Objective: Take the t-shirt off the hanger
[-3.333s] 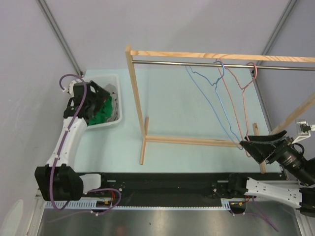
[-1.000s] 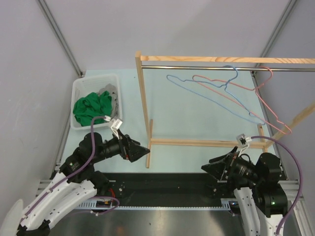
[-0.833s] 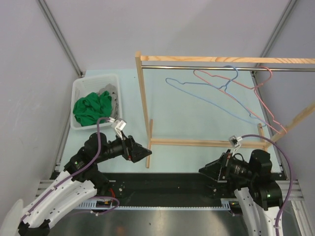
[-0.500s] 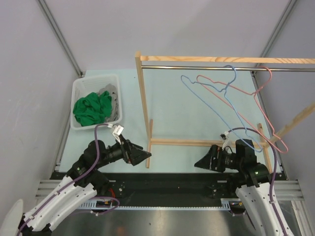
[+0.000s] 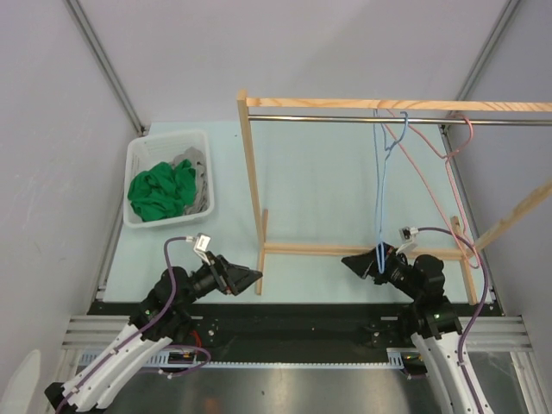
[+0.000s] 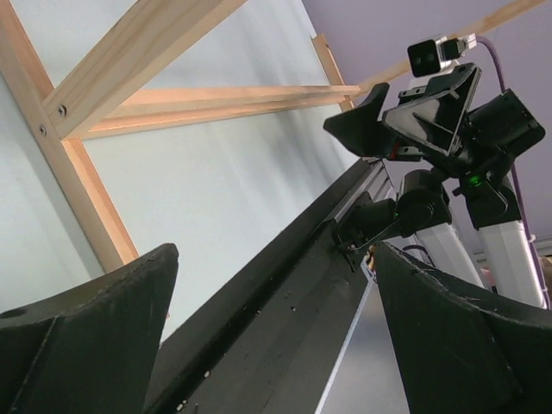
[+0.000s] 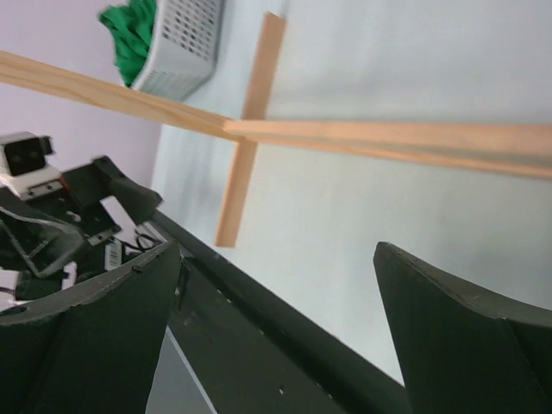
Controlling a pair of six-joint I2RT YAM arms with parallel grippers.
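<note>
The left gripper (image 5: 245, 278) lies low near the table's front edge, pointing right toward the wooden rack (image 5: 261, 250), jaws spread wide and holding nothing. The right gripper (image 5: 355, 261) mirrors it, pointing left, equally wide and empty. The green t-shirt (image 5: 159, 191) lies crumpled in the white basket (image 5: 138, 153) at far left, and whether the blue hanger (image 5: 379, 198) touches the right gripper is unclear.

Drawn back, swung round
Black left gripper (image 5: 250, 277) has left the white slatted plastic basket (image 5: 138, 155), black right gripper (image 5: 352, 262) has drawn in low, thin blue wire hanger (image 5: 379, 198) now hangs edge-on
</note>
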